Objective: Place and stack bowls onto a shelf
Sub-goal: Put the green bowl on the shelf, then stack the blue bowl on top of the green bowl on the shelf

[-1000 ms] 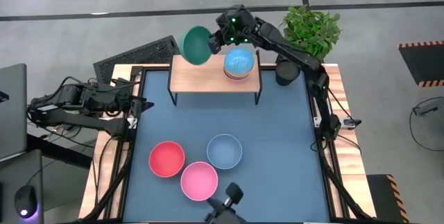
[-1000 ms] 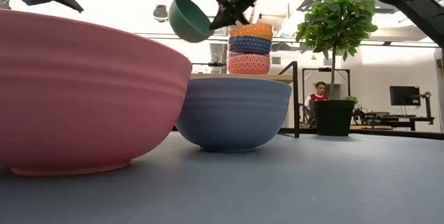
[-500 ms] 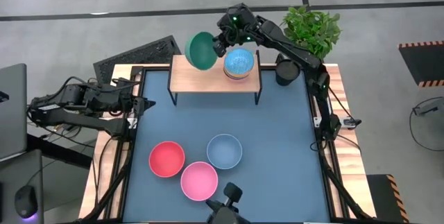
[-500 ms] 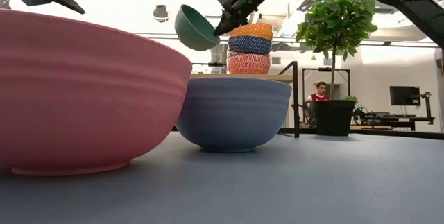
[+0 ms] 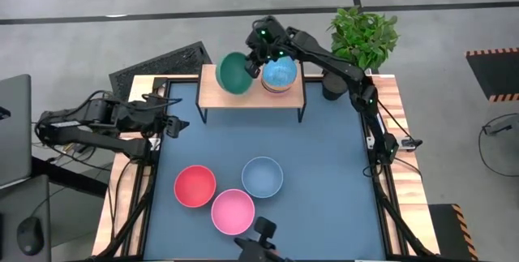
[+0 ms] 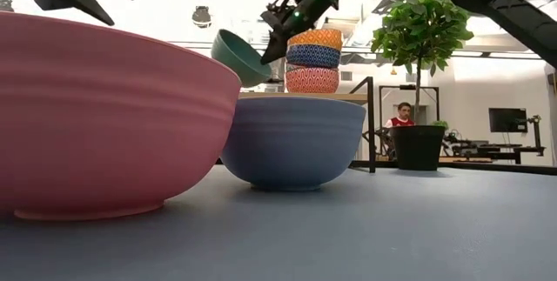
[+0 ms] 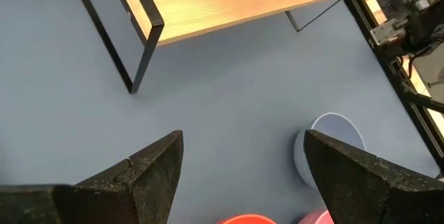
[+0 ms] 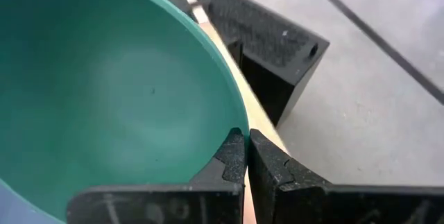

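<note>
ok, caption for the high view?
Right gripper holds tilted green bowl over the shelf, beside the stacked patterned bowls.

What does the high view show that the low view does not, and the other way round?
Only the high view shows the red bowl and the shelf top. Only the low view shows the small bowls as a stack, and a person behind. Both show the right gripper pinching the tilted green bowl and the pink bowl.

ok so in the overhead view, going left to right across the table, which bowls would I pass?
Red bowl, pink bowl, tilted green bowl held over the shelf, grey-blue bowl, bright blue patterned bowl topping the stack.
</note>
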`<state>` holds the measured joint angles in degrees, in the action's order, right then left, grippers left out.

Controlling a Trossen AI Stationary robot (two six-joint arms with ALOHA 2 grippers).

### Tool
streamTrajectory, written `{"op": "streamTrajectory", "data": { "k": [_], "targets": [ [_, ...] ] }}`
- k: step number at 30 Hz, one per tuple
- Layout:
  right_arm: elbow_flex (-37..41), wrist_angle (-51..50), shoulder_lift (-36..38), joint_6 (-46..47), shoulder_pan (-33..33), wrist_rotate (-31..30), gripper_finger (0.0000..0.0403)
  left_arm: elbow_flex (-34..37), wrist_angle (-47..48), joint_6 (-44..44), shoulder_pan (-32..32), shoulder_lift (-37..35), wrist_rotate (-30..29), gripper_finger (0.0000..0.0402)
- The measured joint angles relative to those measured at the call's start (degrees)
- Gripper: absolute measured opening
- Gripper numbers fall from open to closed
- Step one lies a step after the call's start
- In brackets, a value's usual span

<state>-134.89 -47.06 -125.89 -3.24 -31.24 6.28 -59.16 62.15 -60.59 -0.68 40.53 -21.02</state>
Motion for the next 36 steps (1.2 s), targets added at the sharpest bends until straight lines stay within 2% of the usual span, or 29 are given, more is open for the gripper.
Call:
{"op": "streamTrajectory", "data": {
  "k": [8,14,22,32,36],
  "targets": [
    [0.00,-4.35,-0.02,-2.92,0.04,0.00,0.0028,0.00,-0.40,-0.56,-0.01,0.36,-0.31,0.0283],
    [0.00,-3.29,-0.02,-2.92,0.13,0.00,0.0067,0.00,-0.41,-1.05,-0.01,0.36,-0.37,0.0283],
    [0.00,-2.29,-0.02,-4.61,0.13,2.56,0.0097,0.00,-0.38,-1.16,-0.01,0.36,-0.37,0.0283],
    [-0.15,3.83,2.46,-4.75,-0.39,1.22,0.0180,0.00,-0.35,1.37,-0.01,0.36,-0.70,0.0283],
    [-0.04,3.93,4.16,-4.23,-0.05,1.11,0.0197,0.00,-0.35,4.00,-0.01,0.36,-0.80,0.0283]
  ]
}}
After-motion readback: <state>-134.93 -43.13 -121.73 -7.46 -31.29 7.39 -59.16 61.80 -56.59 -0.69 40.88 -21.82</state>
